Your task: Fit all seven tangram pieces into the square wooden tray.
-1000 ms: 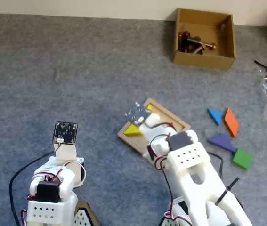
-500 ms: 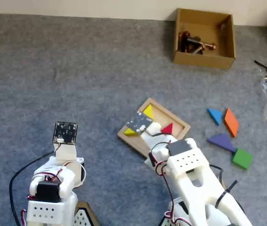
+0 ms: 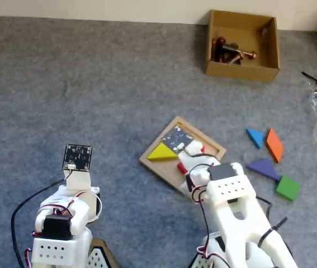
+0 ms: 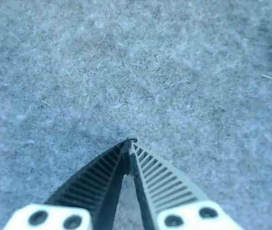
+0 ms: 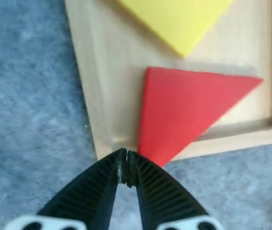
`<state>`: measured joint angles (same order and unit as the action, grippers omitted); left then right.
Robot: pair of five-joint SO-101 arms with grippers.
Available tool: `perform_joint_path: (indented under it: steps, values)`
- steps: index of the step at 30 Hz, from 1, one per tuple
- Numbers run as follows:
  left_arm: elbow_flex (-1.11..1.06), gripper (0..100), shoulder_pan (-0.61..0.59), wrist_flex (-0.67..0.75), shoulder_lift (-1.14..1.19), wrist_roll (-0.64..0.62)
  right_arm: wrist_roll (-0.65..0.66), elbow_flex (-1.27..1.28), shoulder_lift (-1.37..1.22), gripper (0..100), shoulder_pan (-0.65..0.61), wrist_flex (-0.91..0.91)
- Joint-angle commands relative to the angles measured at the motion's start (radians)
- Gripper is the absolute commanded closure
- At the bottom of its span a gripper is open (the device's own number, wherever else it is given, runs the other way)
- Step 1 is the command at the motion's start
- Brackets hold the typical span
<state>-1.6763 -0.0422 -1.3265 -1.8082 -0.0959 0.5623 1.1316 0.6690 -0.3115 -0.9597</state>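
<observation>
Presently: left jaws closed on nothing above bare bench (image 4: 126, 57). Tray (image 3: 154, 166) holds yellow triangle (image 3: 161, 152) and red triangle (image 5: 183, 105); right jaws closed, empty, at its rim. Blue triangle (image 3: 254, 137), orange parallelogram (image 3: 274, 144), purple triangle (image 3: 263, 167) and green square (image 3: 287, 187) lie loose, well apart from it. Right wrist view shows the red tip overlapping the rim; from above the arm covers it.

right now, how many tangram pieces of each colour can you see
yellow: 1
red: 1
blue: 1
orange: 1
purple: 1
green: 1
total: 6
</observation>
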Motion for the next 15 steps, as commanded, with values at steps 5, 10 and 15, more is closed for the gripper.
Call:
perform_joint_path:
  steps: [5,10,15]
  values:
    - [-0.019,99,0.015,0.002,-0.007,-0.008,0.011,-0.007,0.024,98.9,0.041,0.019]
    - [-0.019,99,0.015,0.002,-0.007,-0.008,0.011,-0.005,0.024,98.9,0.042,0.05]
    - [-0.019,99,0.015,0.002,-0.007,-0.008,0.011,-0.01,0.022,98.9,0.076,0.05]
